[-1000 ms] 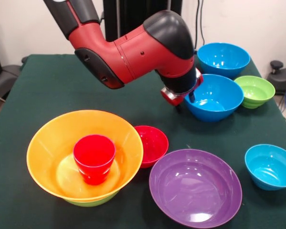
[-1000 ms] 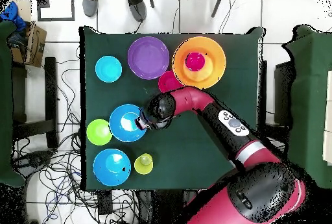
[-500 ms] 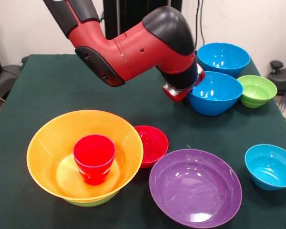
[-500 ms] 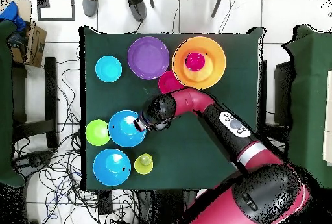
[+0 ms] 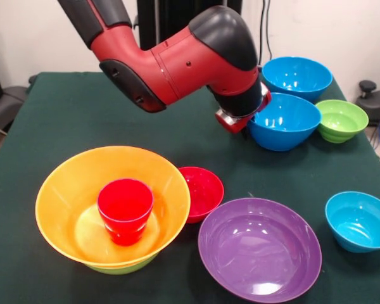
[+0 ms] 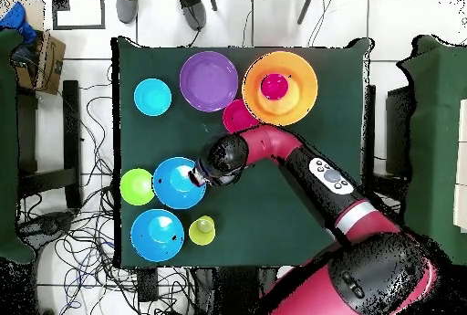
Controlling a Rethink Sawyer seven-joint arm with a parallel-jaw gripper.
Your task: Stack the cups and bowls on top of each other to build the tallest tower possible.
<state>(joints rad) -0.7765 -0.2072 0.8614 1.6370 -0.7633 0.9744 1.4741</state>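
At the table's (image 5: 69, 107) far side in the front view, the gripper (image 5: 246, 120) sat against the rim of the nearer medium blue bowl (image 5: 285, 121), though whether its jaws were clamped on that rim, or spread or closed at all, could not be told from either view. Behind that bowl stood the second medium blue bowl (image 5: 296, 77), and just beside it the ribbed green bowl (image 5: 341, 120). Near the front edge the tower (image 5: 113, 206) stood well apart from the arm (image 5: 177, 60): a red cup (image 5: 125, 209) inside the large orange bowl (image 5: 82, 183), over a lime-green bowl (image 5: 123, 266). The small red bowl (image 5: 202, 192) touched the orange one, with the purple bowl (image 5: 259, 248) and small blue bowl (image 5: 360, 220) alongside. Overhead, the yellow cup (image 6: 202, 230) stood near the table's edge.
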